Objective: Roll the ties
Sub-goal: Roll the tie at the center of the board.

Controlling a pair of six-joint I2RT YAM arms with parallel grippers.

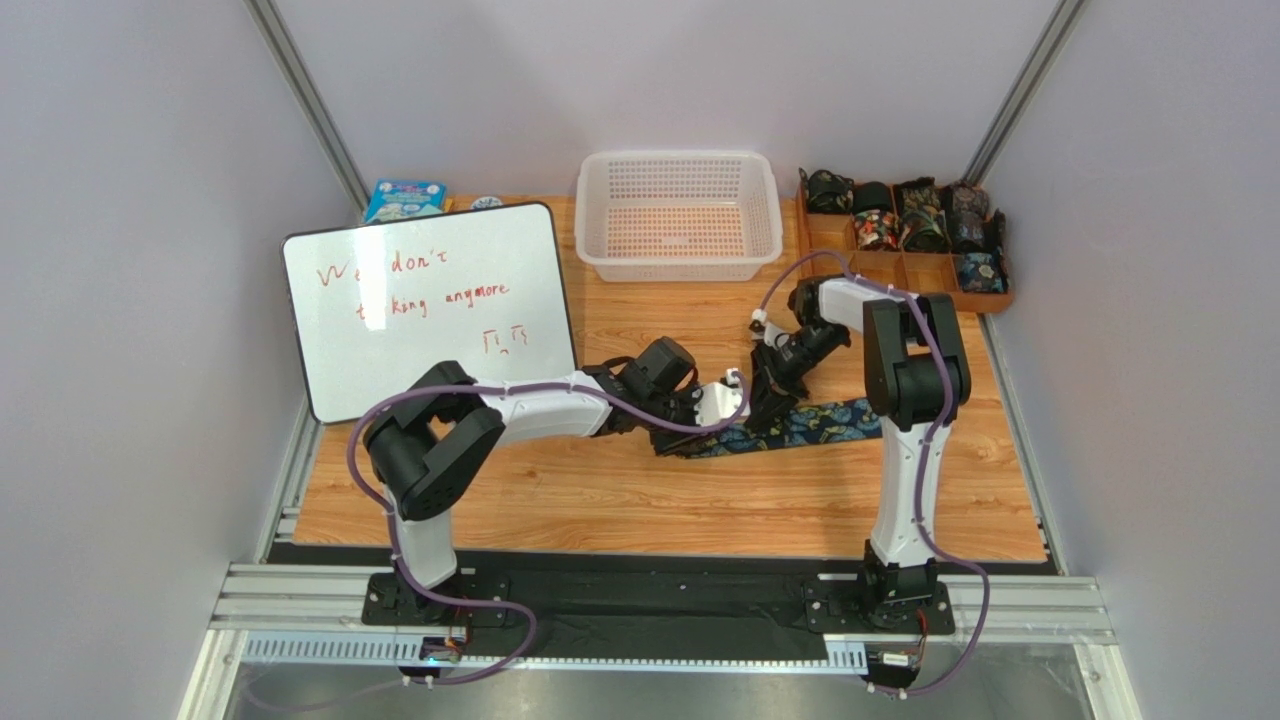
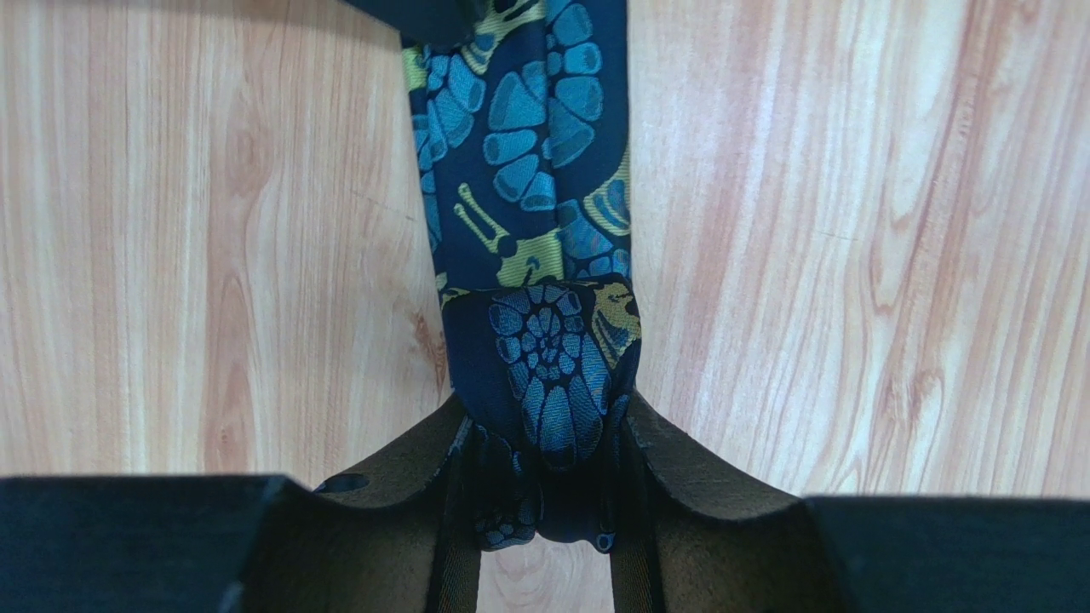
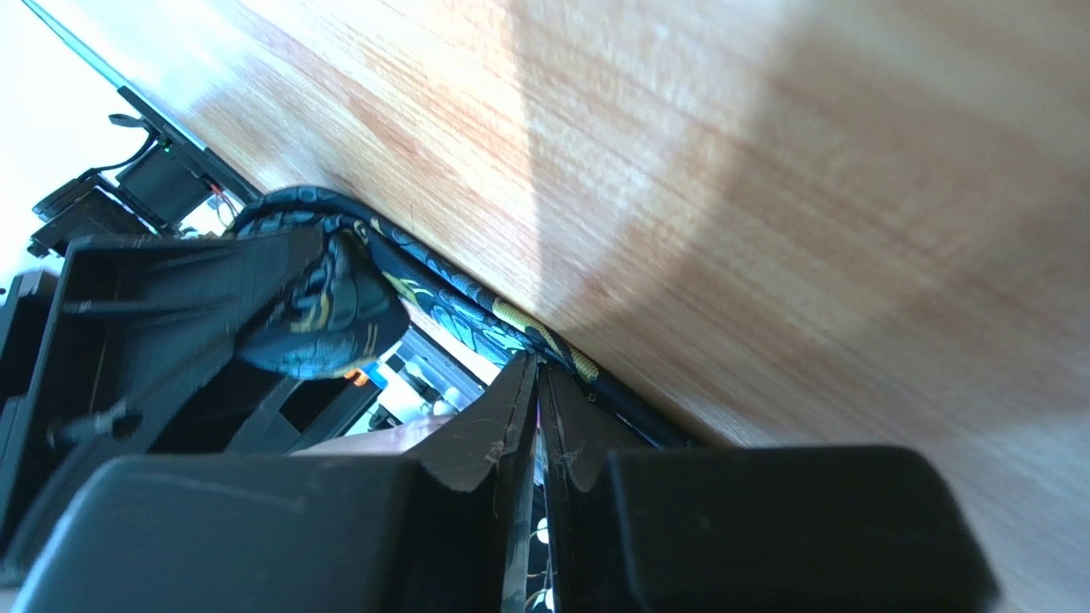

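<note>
Left wrist view shows the left fingers (image 2: pixel 442 447) clamped on a small roll (image 2: pixel 553 364) formed at 1 end of the tie (image 2: pixel 525 141). The rest of the strip runs flat across the worktop (image 2: pixel 192 256). The right fingers (image 3: pixel 505 428) are pressed together on the tie's edge, near the roll. I judge this tie barely begun, since most of its length lies unrolled at mid-worktop. At the back right, rolled ties (image 1: pixel 902 218) already fill part of a wooden tray (image 1: pixel 962 297), so some of the work looks done. A white basket (image 1: pixel 676 272), a whiteboard (image 1: pixel 436 308) and a blue box (image 1: pixel 406 197) sit well apart. Only the 2 arms crowding together over the tie could hinder the rolling.
</note>
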